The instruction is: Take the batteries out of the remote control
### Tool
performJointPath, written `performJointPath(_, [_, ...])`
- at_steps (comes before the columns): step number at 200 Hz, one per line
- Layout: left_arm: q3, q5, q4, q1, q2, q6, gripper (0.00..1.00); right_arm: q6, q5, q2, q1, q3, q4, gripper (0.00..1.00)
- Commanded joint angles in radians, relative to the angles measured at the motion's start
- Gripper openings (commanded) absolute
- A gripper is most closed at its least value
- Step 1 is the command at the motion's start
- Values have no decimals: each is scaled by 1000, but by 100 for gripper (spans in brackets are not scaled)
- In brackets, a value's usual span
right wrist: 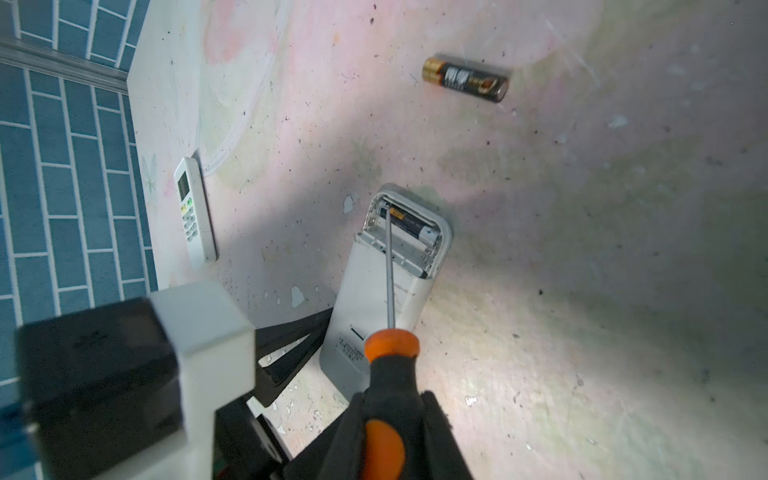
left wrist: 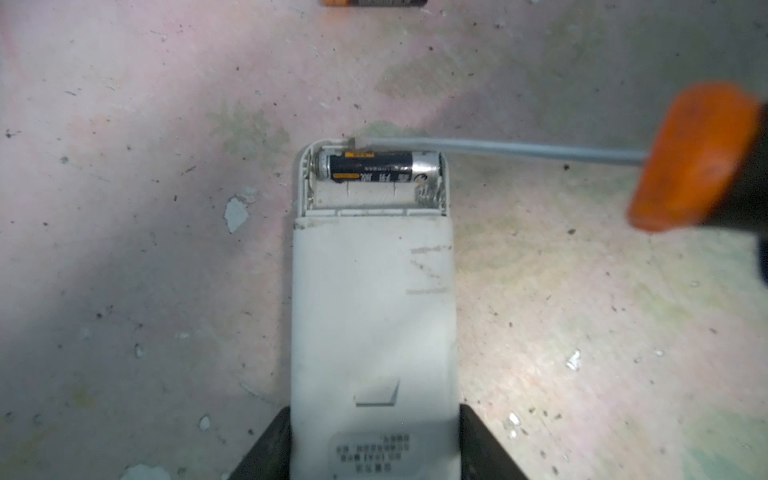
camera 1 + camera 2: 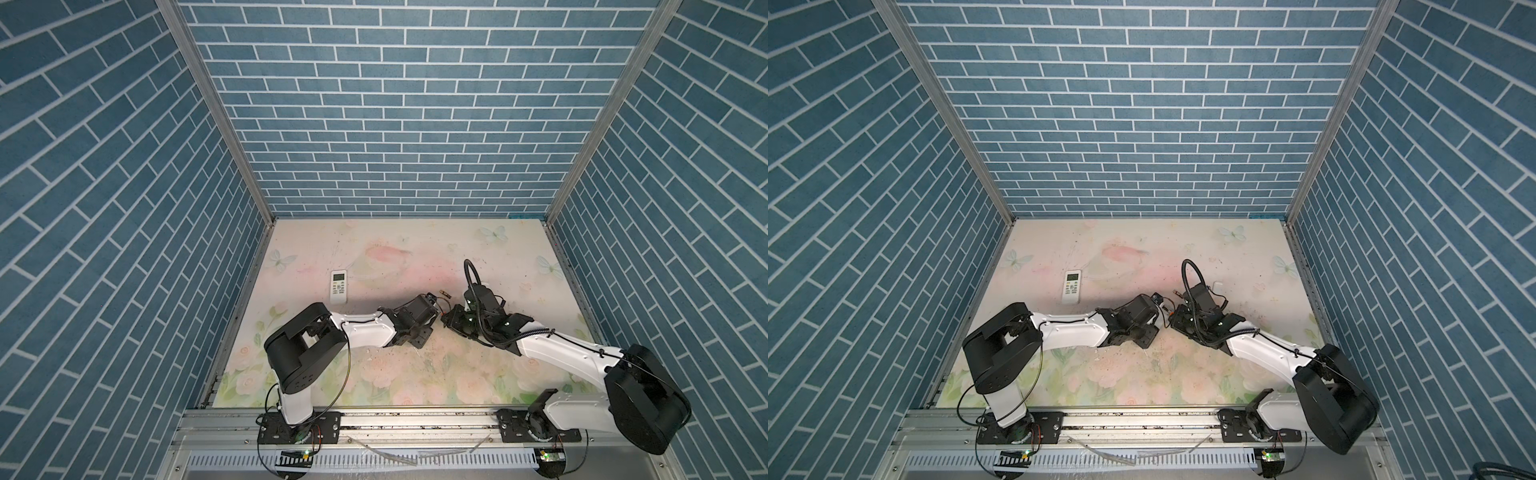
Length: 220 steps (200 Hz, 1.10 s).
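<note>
The white remote control (image 2: 374,311) lies back up on the table, and my left gripper (image 2: 374,449) is shut on its sides. Its battery bay is uncovered: one black battery (image 2: 374,166) sits in the far slot and the near slot is empty. My right gripper (image 1: 390,440) is shut on the orange and black screwdriver (image 1: 390,374). The screwdriver's tip rests at one end of that battery (image 1: 411,226). A second battery (image 1: 465,79) lies loose on the table beyond the remote. In both top views the two grippers meet at the table's middle (image 3: 440,311).
Another white remote (image 3: 338,286) lies face up to the left, near the side wall. A small white cover (image 3: 1217,286) lies behind the right arm. The table (image 3: 415,374) is a scuffed floral sheet, walled by blue brick on three sides.
</note>
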Motion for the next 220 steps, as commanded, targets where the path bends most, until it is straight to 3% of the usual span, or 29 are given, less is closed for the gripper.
performJointPath(1, [-75,93,-230,-3,128,-31,59,19,22,-34,16,20,-25,0])
performJointPath(108, [-85,90,-235,-4,95,-102,62,113,96,-89,65,-103,5,0])
performJointPath(220, [-110,121,-232,-10,68,-141,59,151,122,-39,73,-145,94,0])
